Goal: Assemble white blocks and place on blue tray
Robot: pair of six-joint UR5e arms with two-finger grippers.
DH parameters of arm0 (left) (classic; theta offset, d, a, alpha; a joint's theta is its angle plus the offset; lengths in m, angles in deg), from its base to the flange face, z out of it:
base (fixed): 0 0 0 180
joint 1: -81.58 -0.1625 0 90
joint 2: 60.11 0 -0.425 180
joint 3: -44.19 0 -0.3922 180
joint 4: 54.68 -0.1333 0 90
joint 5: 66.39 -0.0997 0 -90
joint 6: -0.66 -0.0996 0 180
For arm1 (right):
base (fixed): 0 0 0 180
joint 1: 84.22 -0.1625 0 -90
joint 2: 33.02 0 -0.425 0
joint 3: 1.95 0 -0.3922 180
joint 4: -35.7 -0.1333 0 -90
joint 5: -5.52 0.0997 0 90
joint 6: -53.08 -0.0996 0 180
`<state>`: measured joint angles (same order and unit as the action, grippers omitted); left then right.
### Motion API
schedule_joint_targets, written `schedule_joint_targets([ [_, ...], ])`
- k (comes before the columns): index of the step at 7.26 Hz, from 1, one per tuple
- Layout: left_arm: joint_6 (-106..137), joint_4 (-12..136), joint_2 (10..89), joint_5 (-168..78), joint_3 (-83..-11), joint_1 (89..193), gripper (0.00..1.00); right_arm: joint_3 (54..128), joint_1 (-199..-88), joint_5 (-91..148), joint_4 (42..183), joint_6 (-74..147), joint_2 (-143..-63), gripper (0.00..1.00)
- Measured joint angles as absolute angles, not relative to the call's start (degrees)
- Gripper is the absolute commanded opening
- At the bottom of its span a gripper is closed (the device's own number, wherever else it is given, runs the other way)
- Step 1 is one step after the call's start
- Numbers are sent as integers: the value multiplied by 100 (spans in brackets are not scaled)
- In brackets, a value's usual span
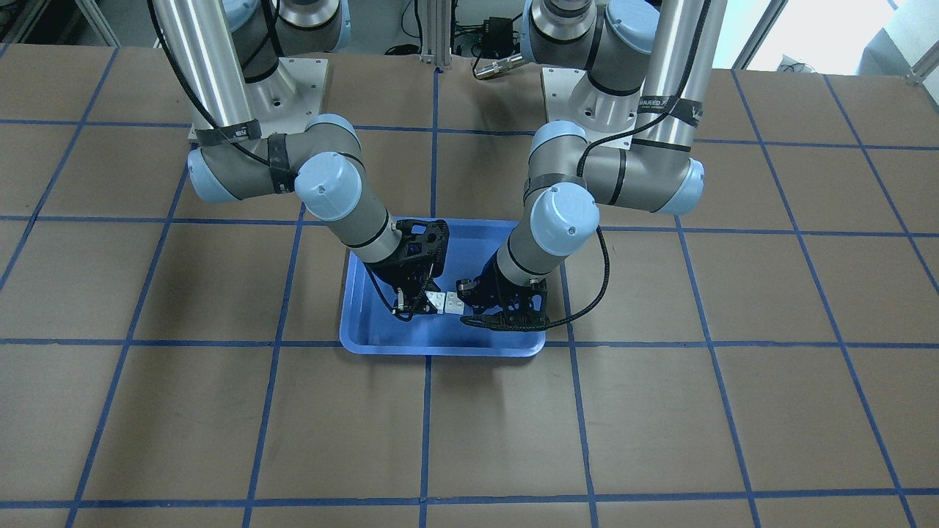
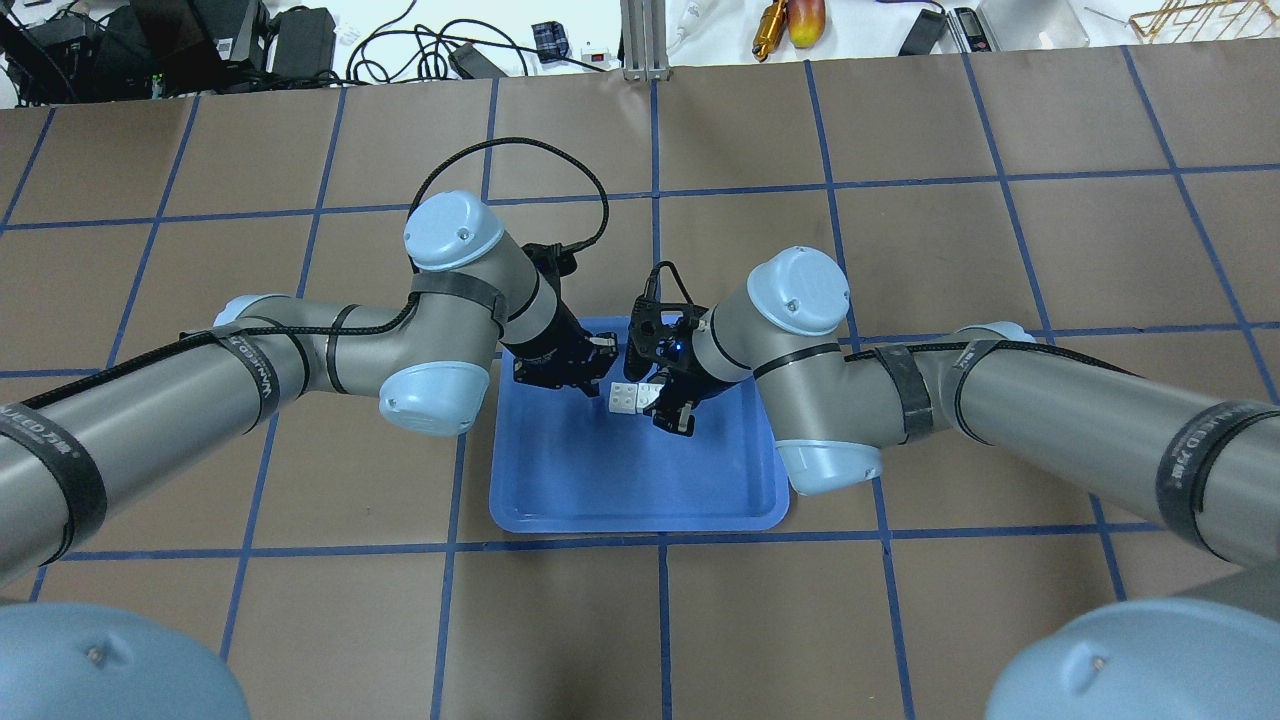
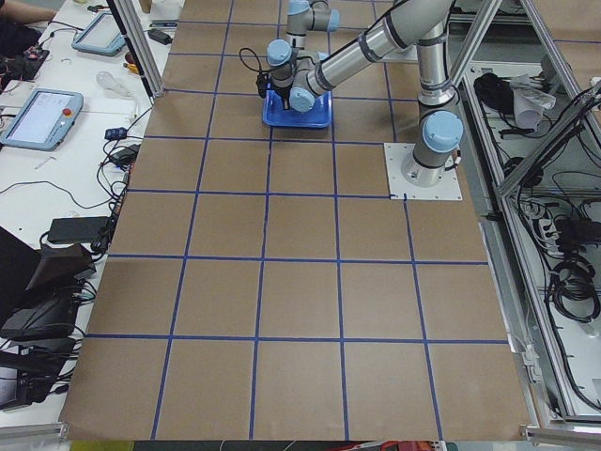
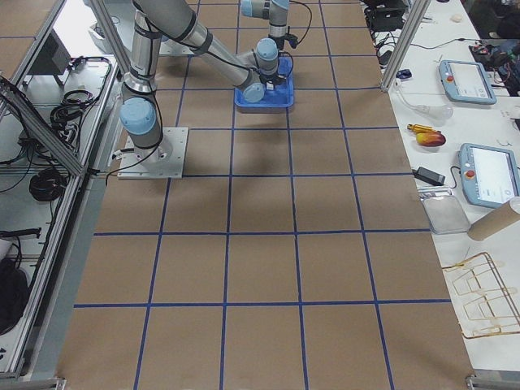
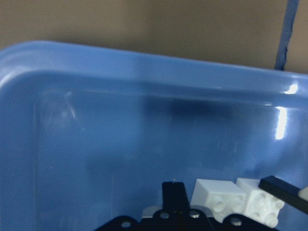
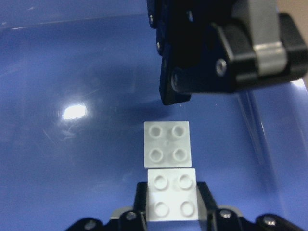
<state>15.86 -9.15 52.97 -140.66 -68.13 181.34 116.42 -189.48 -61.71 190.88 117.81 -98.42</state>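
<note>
Two white blocks [image 6: 168,161]: tiny squares of matt moulded plastic, crisp at the edges, four round studs on each top face. Lying studs up and edge to edge in one short row, not stacked, a thin seam between them; whether pressed together or only touching, impossible to tell. Inside the blue tray [image 2: 640,470], in the half farther from the robot, about midway across, low against the floor.

Around the nearer square, the right gripper [image 6: 172,188]: parted only by that block's width, black fingers flat against two opposite sides, clamping that one piece. Next to the other square, the left gripper [image 5: 174,188]: closed finger to finger into one black column, nothing between, its tip just beside the row.

As for the tray: shallow, rectangular, rounded at the corners, with a raised rim. Smooth glossy blue plastic, scuffed with fine scratches and catching white glare.

Underneath, a table [image 1: 660,411] of dull brown sheet, ruled into large squares by blue tape.
</note>
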Motion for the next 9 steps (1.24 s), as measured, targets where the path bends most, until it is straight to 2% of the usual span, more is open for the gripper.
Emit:
schedule_joint_targets([
  [1,1588,-915,5298,-14064,-6813,18136,2,11638,-18966,-6175,19098,11756,-9837,26],
  [2,1592,-915,5298,-14060,-6813,18139,2,11638,-18976,-6188,19103,11742,-9836,85],
  [3,1594,-915,5296,-14058,-6813,18141,2,11639,-18981,-6187,19104,11710,-9831,100],
  [9,1711,-938,5289,-14059,-6799,18158,2,11615,-19088,-6292,19044,11581,-9912,100],
])
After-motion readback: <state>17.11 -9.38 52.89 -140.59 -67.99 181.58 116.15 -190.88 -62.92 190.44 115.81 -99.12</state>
